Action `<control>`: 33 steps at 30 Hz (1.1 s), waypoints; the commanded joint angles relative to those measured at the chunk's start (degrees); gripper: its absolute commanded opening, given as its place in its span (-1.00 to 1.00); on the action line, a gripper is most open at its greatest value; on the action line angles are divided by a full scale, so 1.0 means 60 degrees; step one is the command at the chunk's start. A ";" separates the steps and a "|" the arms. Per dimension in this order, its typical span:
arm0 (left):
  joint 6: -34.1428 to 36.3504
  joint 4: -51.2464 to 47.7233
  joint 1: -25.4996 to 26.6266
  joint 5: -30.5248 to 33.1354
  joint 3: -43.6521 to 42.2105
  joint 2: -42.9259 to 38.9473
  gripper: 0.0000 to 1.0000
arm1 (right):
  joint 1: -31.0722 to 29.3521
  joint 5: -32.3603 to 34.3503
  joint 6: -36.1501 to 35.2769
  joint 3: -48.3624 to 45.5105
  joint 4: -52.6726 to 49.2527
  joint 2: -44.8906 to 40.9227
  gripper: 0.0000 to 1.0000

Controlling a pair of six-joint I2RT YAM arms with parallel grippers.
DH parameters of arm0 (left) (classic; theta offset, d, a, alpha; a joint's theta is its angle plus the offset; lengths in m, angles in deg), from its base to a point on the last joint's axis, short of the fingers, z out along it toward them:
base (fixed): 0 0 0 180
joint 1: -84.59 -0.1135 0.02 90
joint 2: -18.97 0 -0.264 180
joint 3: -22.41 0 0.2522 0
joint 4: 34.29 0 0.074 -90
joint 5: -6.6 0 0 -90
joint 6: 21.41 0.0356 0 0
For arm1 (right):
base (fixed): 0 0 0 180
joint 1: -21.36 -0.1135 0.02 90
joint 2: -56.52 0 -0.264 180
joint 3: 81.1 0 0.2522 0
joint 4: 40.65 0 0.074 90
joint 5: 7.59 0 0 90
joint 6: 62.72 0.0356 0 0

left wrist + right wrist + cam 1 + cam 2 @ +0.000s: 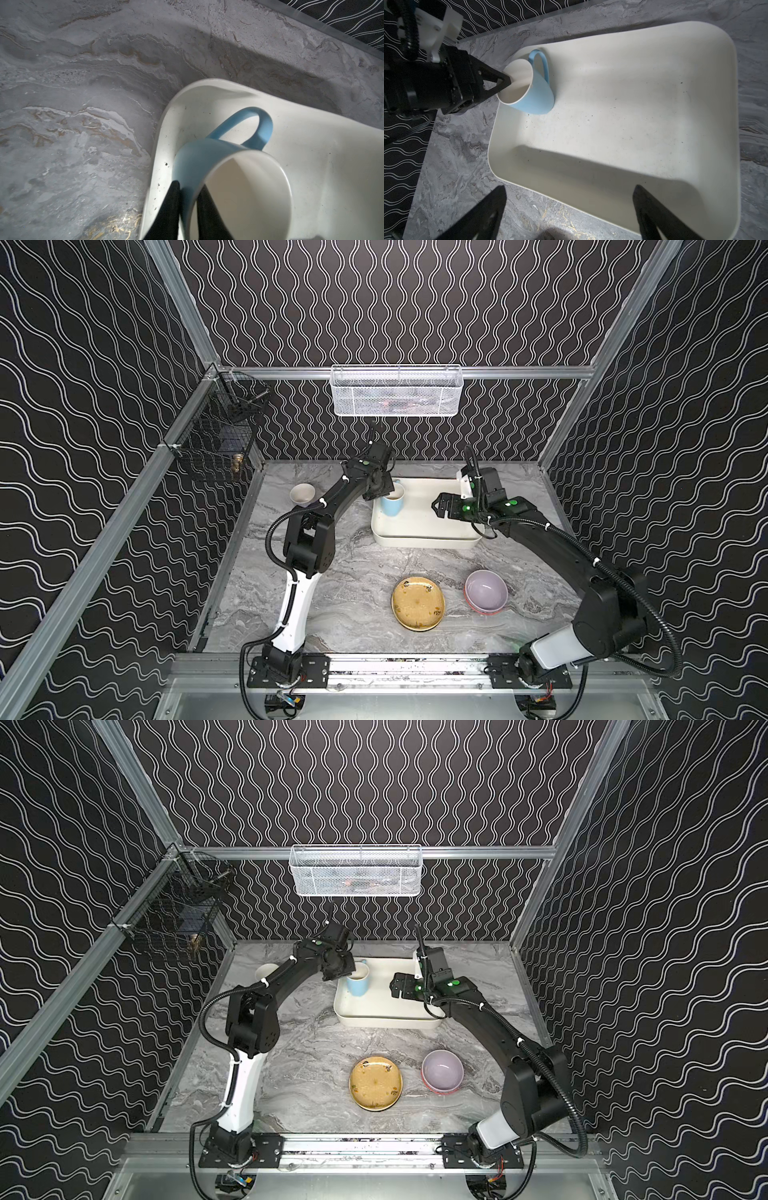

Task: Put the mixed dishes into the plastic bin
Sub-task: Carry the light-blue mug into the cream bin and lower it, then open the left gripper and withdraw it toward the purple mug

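Pinching light-blue mug [533, 97] rim: left hand [506, 82] | inside plastic bin [633, 124] corner

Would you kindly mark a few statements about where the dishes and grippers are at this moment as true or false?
1. The left gripper pinches the light-blue mug by its rim. True.
2. The mustard plate lies in the plastic bin. False: it lies on the table, nearer the robot than the bin.
3. The right gripper is open and empty. True.
4. The lilac mug stands in the bin. False: it stands on the table, left of the bin.
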 commanded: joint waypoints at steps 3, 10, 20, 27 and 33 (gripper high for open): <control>-0.0371 0.0697 -0.0032 0.0058 -0.0084 0.0117 -0.62 | 0.0007 0.0002 -0.0079 -0.0007 0.0039 0.0112 0.93; -0.0391 0.1030 -0.0046 0.0362 -0.0246 0.0059 -0.62 | 0.0015 0.0080 -0.0104 0.0094 -0.0041 0.0247 0.93; -0.0141 0.1163 -0.0062 0.0375 -0.0419 -0.0359 -0.33 | 0.0007 0.0147 -0.0104 0.0215 -0.0191 0.0219 0.93; 0.0028 0.1214 -0.0061 0.0110 -0.0917 -0.0839 0.26 | 0.0011 0.0138 -0.0057 0.0288 -0.0341 0.0117 0.93; 0.0167 0.1130 -0.0077 -0.0073 -0.1286 -0.1469 0.29 | 0.0007 0.0389 -0.0064 0.0310 -0.0535 -0.0085 0.93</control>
